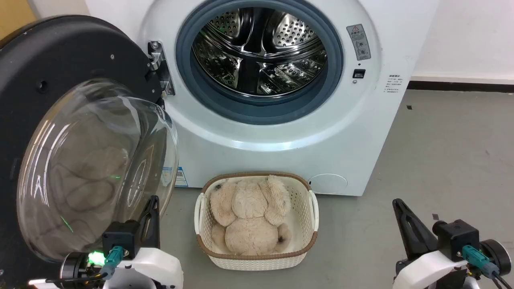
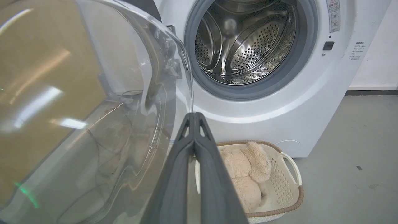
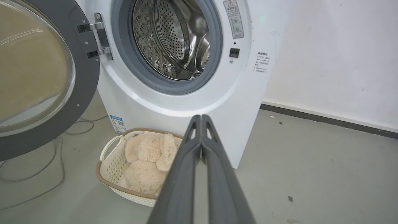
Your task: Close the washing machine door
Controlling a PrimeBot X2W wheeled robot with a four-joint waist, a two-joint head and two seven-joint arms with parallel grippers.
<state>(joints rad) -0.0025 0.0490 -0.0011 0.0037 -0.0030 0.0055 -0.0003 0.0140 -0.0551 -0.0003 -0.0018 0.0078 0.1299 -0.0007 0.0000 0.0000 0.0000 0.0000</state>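
One open washing machine door (image 1: 80,132), one basket (image 1: 257,261)

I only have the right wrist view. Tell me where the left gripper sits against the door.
Observer: In the head view, the left gripper is at the lower right edge of the door's glass bowl. I cannot tell if they touch.
Operator: Report its fingers.
Observer: The left wrist view shows them pressed together, holding nothing.
Operator: Now place my right gripper.
Observer: In the head view, the right gripper shows against bare floor, right of the basket and apart from it.
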